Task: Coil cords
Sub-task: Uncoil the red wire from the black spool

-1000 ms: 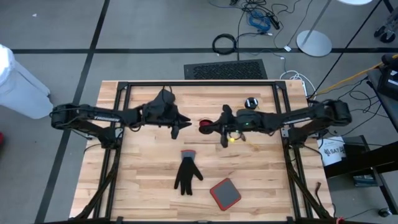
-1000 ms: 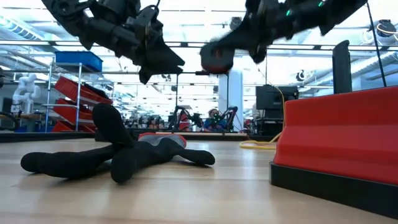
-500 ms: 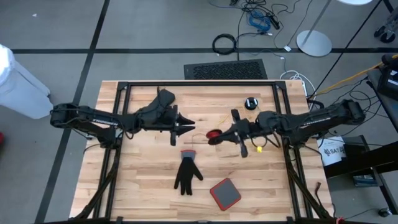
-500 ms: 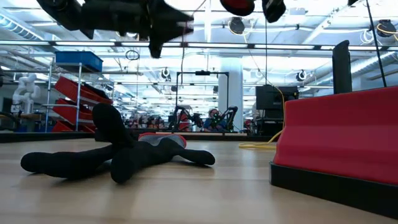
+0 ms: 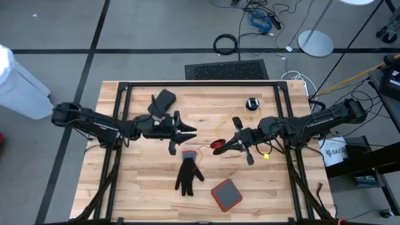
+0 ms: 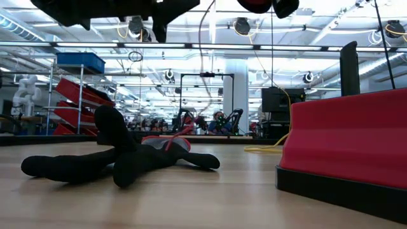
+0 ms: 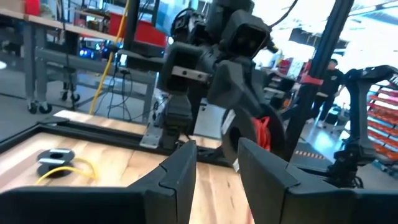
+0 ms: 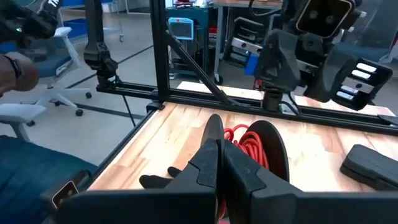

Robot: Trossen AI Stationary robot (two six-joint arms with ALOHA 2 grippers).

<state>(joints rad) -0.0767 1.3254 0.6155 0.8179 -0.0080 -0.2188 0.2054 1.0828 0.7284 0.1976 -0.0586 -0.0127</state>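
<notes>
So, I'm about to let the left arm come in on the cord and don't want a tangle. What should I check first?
1. Right gripper shut on the puck with red cord: ok.
2. Left gripper open, nothing between its fingers: ok.
3. Both grippers raised above the glove: ok.
4. Where the thin loose cord runs between the grippers: from the puck down to the glove's cuff.
5. Second puck, yellow cord coiled: not ok; it trails on the table.

Black glove (image 5: 187, 175) (red cuff), yellow cords (image 5: 223, 127).
</notes>
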